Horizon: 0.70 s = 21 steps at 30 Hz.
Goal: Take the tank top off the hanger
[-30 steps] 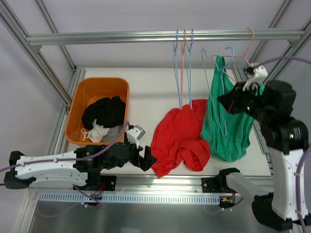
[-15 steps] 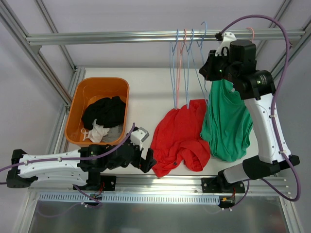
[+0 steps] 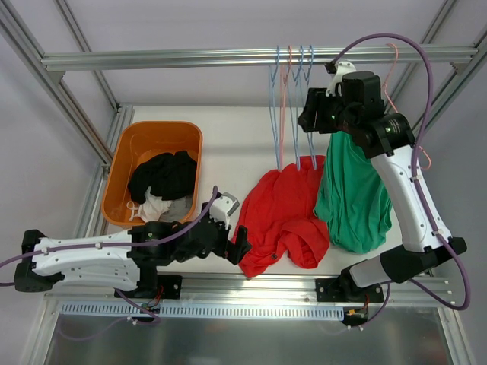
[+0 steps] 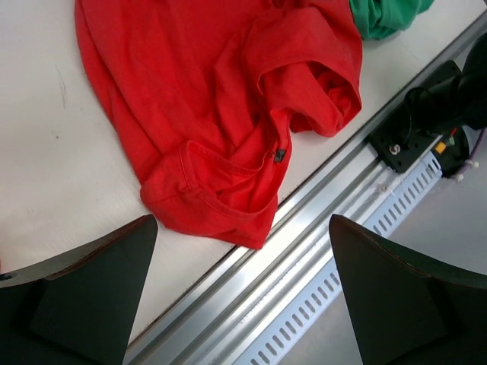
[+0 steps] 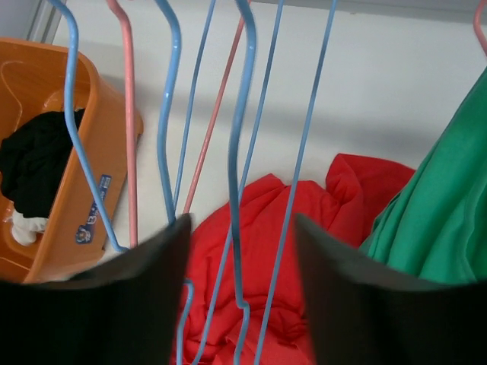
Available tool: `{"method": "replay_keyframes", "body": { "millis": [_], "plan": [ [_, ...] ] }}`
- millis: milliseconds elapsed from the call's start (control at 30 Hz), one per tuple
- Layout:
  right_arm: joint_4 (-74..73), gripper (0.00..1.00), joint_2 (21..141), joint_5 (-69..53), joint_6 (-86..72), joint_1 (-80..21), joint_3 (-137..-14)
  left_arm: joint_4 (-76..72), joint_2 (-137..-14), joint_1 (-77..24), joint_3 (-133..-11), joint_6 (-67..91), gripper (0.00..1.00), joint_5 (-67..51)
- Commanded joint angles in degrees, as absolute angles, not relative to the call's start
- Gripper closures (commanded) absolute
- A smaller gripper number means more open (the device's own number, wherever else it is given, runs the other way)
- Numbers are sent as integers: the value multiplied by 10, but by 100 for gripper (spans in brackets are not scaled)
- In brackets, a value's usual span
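Note:
A green tank top hangs at the right, under a pink hanger hooked on the rail; its edge also shows in the right wrist view. My right gripper is up by the rail, left of the tank top and clear of it. Its jaws stand open, and a bare blue hanger passes loosely between them. My left gripper is low at the table's front edge, wide open and holding nothing, just in front of a red garment.
Several bare blue and pink hangers hang from the metal rail. The red garment lies crumpled on the table. An orange bin with dark and white clothes stands at the left. A metal frame rail runs along the front.
My right arm swung up and left from beside the green tank top to the rail, carrying a blue hanger to the others, then opened its jaws. My left gripper barely moved in front of the red garment.

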<state>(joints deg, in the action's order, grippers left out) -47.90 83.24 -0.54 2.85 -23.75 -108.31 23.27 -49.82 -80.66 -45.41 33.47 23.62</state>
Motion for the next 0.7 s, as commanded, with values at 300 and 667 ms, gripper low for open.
{"method": "replay_keyframes", "body": {
  "millis": [300,667],
  "plan": [
    [-455,1,540,6,4,-235,-943,167,-721,-720,-581,297,1,264],
    [-467,1,272,-138,-14,-236,-760,64,-999,-676,-691,280,1,135]
  ]
}}
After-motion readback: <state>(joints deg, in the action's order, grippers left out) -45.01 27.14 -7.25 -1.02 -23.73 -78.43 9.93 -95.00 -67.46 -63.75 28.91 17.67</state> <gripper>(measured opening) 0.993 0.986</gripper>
